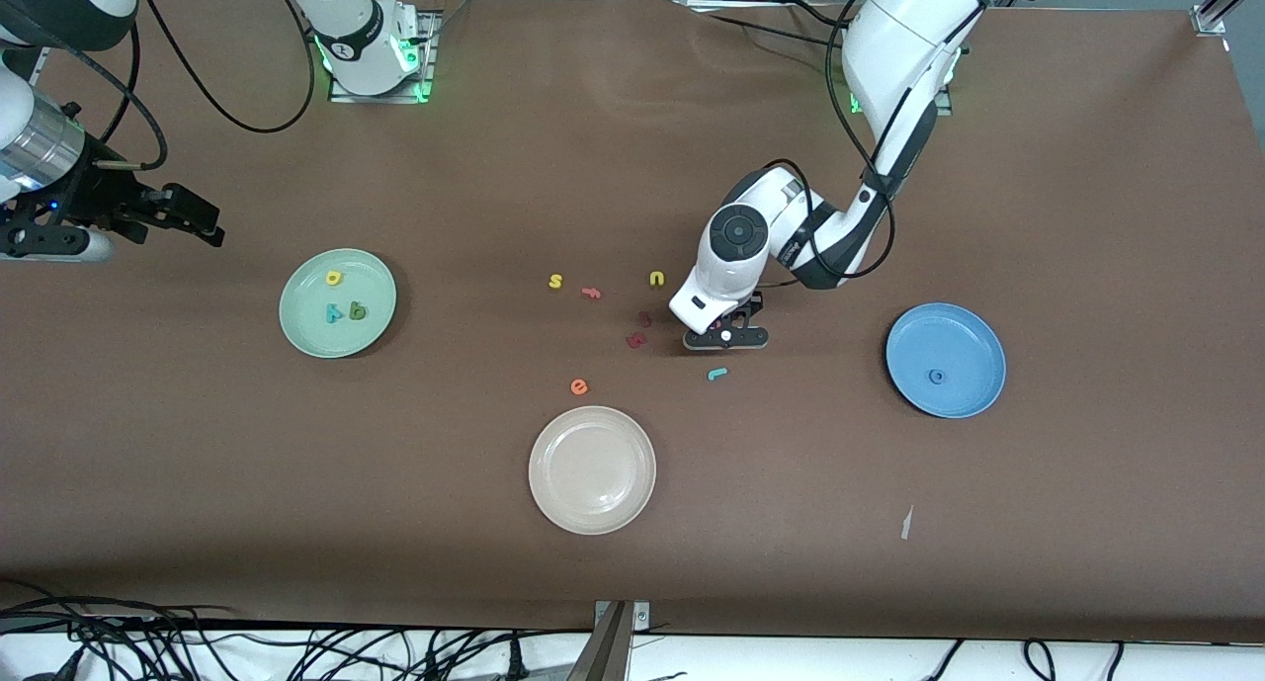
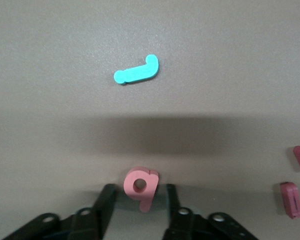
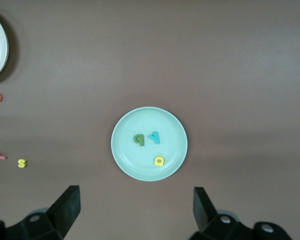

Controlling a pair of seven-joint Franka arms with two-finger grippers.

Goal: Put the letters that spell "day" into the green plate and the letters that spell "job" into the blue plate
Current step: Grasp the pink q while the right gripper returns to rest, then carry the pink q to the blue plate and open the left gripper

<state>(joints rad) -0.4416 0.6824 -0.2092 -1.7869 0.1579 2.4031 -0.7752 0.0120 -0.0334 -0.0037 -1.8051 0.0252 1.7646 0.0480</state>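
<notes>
My left gripper [image 1: 726,337] is down at the table with its jaws on either side of the red b [image 2: 140,187]; a thin gap shows on each side, so it stands open around the letter. The teal j [image 1: 717,373] [image 2: 136,72] lies nearer the front camera. The blue o [image 1: 936,376] lies in the blue plate [image 1: 973,335]. The green plate [image 1: 301,320] [image 3: 130,155] holds the yellow a [image 1: 334,278] [image 3: 159,160], teal y [image 1: 335,313] [image 3: 154,136] and green d [image 1: 358,311] [image 3: 139,139]. My right gripper [image 1: 203,221] [image 3: 135,200] waits open and empty, in the air beside the green plate.
A cream-white plate [image 1: 553,503] sits nearest the front camera. Loose letters lie mid-table: yellow s [image 1: 555,282], yellow u [image 1: 657,279], orange e [image 1: 579,386], a pink piece [image 1: 591,292] and two dark red pieces [image 1: 643,318] [image 1: 636,340] close to my left gripper.
</notes>
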